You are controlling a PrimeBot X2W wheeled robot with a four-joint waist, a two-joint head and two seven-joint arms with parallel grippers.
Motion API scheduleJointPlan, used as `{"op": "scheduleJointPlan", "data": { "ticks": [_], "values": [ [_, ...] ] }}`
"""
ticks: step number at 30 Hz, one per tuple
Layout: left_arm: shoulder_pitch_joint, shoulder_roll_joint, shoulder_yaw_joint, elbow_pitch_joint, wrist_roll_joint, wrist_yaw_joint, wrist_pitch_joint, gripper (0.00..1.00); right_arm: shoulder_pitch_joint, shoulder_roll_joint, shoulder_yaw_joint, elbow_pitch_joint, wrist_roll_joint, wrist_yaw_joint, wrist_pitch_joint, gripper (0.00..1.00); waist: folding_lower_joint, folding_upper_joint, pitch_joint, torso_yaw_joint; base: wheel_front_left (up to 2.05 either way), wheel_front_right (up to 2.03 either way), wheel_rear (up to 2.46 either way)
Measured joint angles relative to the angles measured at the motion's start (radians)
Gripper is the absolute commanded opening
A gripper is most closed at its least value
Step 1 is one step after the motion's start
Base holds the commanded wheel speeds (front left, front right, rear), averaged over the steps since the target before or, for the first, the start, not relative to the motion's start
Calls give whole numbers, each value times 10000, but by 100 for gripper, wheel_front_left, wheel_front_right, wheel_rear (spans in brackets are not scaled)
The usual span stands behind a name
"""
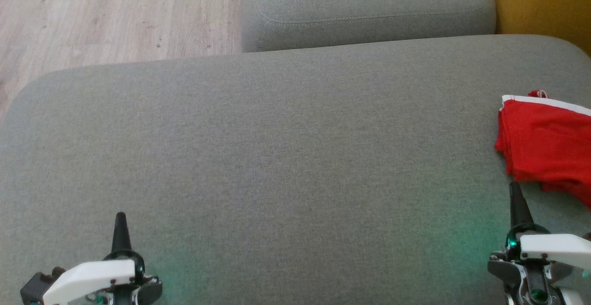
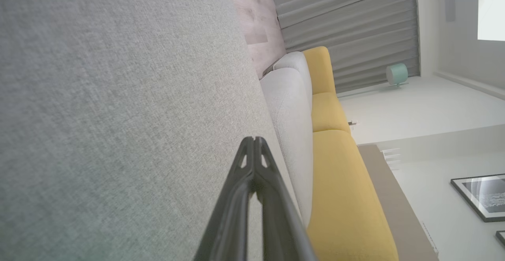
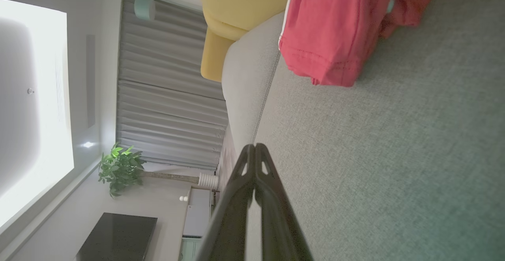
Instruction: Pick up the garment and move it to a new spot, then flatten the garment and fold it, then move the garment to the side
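The garment [image 1: 547, 146] is red with a white trim and lies folded at the right edge of the grey sofa seat [image 1: 286, 157]. In the right wrist view the garment [image 3: 331, 28] sits ahead of the fingers, at the top. My right gripper [image 1: 515, 194] is shut and empty, its tip just short of the garment's near edge. Its closed fingertips [image 3: 255, 148] meet over the grey fabric. My left gripper [image 1: 120, 219] is shut and empty at the lower left, far from the garment. Its fingertips [image 2: 253, 141] touch each other above the bare seat.
A second grey cushion [image 1: 364, 9] lies beyond the seat. Wooden floor [image 1: 106, 14] shows at the upper left. A yellow sofa part [image 1: 545, 0] stands at the upper right. The seat's rounded left edge [image 1: 18, 97] drops to the floor.
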Motion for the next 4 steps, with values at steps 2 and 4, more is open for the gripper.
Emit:
{"op": "scheduleJointPlan", "data": {
  "ticks": [2,4],
  "values": [
    [-2,-2,17,-19,-215,-19,46,0,-30,0,-10,-13,261,0,40,0,0,0,-1,-9,0,0,0],
    [-2,-2,33,-27,-326,-21,81,0,-58,0,-15,-19,391,0,84,0,0,0,-2,-13,0,0,0]
  ]
}}
